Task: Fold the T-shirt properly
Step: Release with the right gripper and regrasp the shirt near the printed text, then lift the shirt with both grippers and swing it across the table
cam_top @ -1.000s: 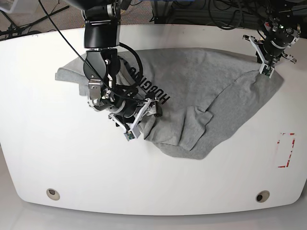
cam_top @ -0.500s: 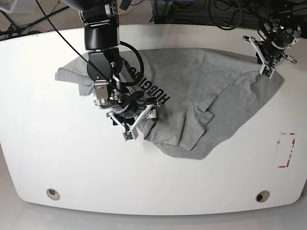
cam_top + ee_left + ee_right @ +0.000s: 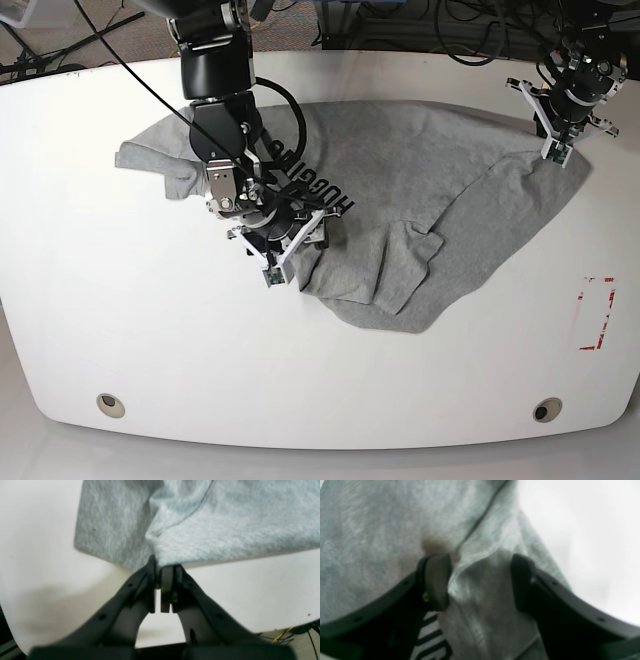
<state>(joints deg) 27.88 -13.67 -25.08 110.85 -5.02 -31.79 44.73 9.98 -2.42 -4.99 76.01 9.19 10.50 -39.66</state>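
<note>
I see the T-shirt [image 3: 420, 190] spread rumpled across the middle and far right of the white table [image 3: 120, 330], its grey cloth bunched into folds toward the near edge, with one sleeve sticking out at the far left. A line of black block letters [image 3: 312, 187] runs diagonally just beside my right arm.

My left gripper [image 3: 162, 566] sits at the far right corner of the shirt. In the left wrist view its fingers are clenched together on the very edge of the cloth, and the fabric puckers where they pinch it. In the base view the same gripper [image 3: 556, 148] stands over that corner, close to the table's far right rim.

My right gripper [image 3: 480, 580] is down on the left middle of the shirt. In the right wrist view its two fingers stand apart with a raised ridge of grey cloth between them; the left pad [image 3: 437, 580] touches the fabric, the right one is beside it, so the grip is not closed. The black lettering shows just below that pad.

A red-outlined rectangle [image 3: 597, 313] is marked on the table at the right, clear of the shirt.
</note>
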